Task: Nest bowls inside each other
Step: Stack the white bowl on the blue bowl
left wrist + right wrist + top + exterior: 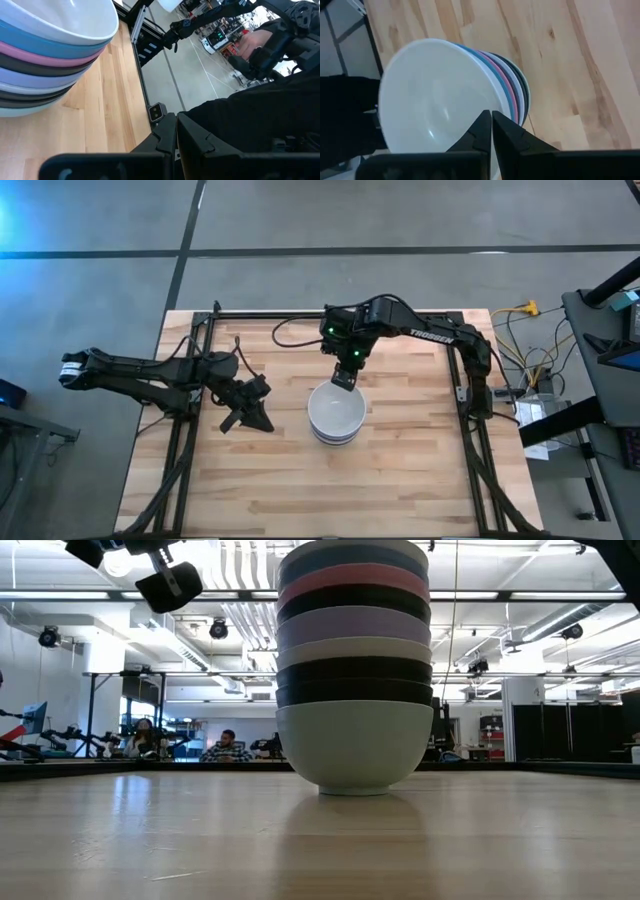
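The bowls (336,416) stand nested in one stack mid-counter (400,490), the right gripper (344,378) hovering at its far rim, jaws pressed together like the left gripper (240,418) parked leftward, so only withdrawal seems left.

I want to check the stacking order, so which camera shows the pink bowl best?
The low view: the pink bowl shows as a full band side-on, between a blue and a black one. The right wrist view shows only a thin pink rim edge, and the high view hides it under the top white bowl.
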